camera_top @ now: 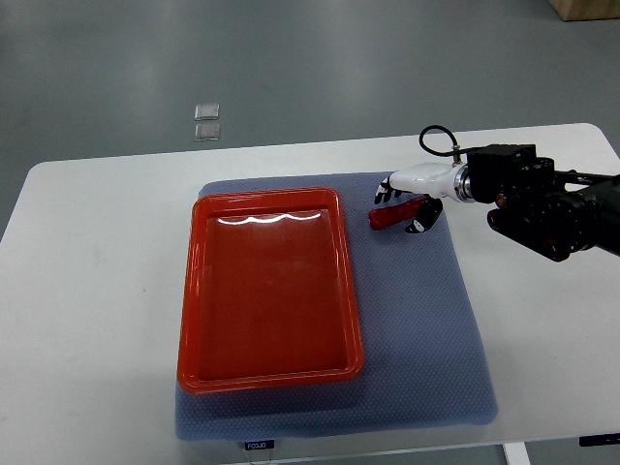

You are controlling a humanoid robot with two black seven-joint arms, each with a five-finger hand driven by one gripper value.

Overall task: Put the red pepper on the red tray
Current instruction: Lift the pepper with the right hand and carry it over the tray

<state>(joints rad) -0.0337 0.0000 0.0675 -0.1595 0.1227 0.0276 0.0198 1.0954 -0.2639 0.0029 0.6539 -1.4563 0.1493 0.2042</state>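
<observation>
The red pepper (pixel 387 217) lies on the blue-grey mat (pixel 426 320), just right of the red tray's far right corner. The red tray (pixel 194 291) sits on the mat's left half and holds nothing. My right hand (pixel 402 207), white with black fingertips, comes in from the right edge and is over the pepper. Its fingers (pixel 384 192) are spread on the pepper's far side and the thumb (pixel 419 226) is on the near side, so the pepper lies between them. The pepper's left end sticks out from under the hand. The left arm is out of view.
The white table (pixel 87 291) carries the mat, with its near edge at the bottom of the picture. A black cable (pixel 436 136) loops above the right wrist. Two small clear squares (pixel 206 120) lie on the grey floor beyond the table.
</observation>
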